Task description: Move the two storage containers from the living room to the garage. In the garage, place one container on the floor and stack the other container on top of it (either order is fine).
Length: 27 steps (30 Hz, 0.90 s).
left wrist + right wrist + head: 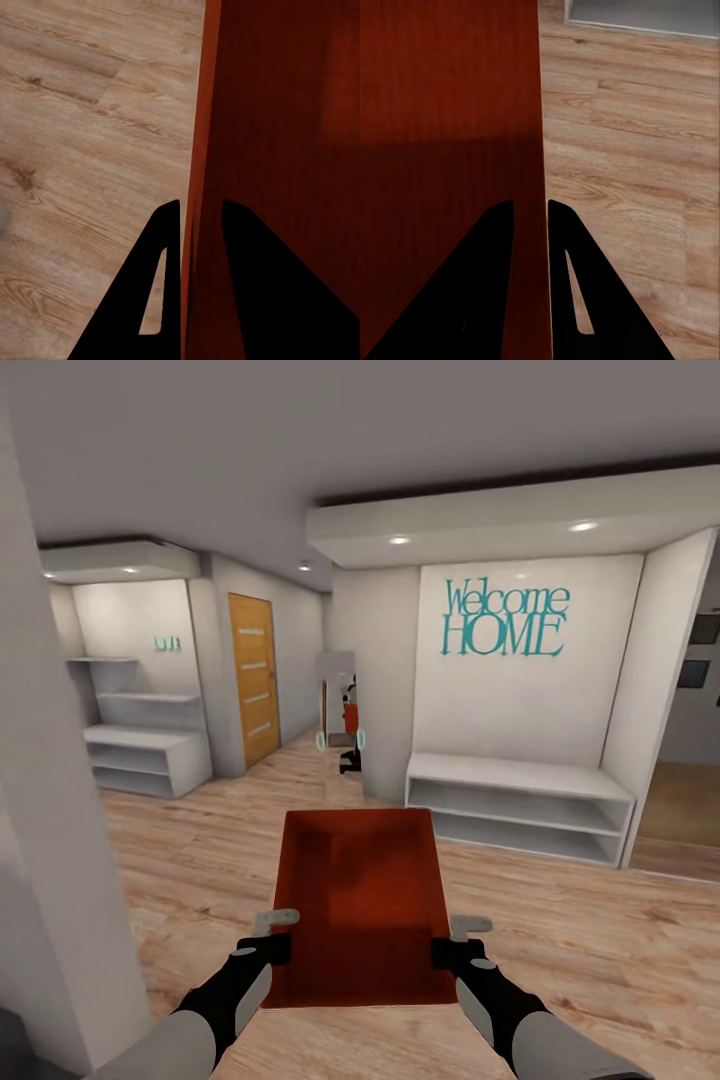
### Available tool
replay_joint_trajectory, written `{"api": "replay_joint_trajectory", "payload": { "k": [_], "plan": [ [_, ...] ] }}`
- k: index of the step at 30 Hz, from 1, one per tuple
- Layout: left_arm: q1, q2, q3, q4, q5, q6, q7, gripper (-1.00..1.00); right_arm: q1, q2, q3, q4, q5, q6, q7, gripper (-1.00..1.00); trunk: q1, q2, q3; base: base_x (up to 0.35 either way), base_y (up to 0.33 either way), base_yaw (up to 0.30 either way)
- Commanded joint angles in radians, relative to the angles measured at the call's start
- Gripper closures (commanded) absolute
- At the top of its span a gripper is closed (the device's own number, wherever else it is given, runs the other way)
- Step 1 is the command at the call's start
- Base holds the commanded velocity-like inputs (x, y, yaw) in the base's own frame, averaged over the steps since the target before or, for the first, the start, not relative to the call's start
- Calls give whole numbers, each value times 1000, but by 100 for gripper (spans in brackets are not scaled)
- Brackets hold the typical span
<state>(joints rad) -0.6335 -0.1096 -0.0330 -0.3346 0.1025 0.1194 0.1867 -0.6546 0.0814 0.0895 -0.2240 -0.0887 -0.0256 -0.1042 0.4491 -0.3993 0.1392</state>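
orange-red storage container (pixel 362 900) is carried out front over the wood-plank floor (pixel 590 940), held level; nothing visible inside it, near end in shadow. left gripper (pixel 191 225) pinches its left wall, one finger each side; right gripper (pixel 531 217) is clamped on the right wall likewise. ahead, a white bench shelf (pixel 520 805) under a teal "welcome home" sign (pixel 505 620). something orange in the hallway mirror (pixel 338 710), too small to tell.
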Motion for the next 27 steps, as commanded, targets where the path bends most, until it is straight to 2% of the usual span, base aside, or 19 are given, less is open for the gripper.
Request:
{"api": "replay_joint_trajectory", "payload": {
  "k": [1, 27],
  "plan": [
    [0, 18, 9, -5, -12, -24, 11, 100, 0, -2, -24, 3, -11, -3, -101, 100, 1, -1, 0, 322, 0, 0],
    [0, 18, 9, -5, -12, -24, 11, 100, 0, -2, -24, 3, -11, -6, -101, 100, 1, -1, 0, 322, 0, 0]
  ]
}}
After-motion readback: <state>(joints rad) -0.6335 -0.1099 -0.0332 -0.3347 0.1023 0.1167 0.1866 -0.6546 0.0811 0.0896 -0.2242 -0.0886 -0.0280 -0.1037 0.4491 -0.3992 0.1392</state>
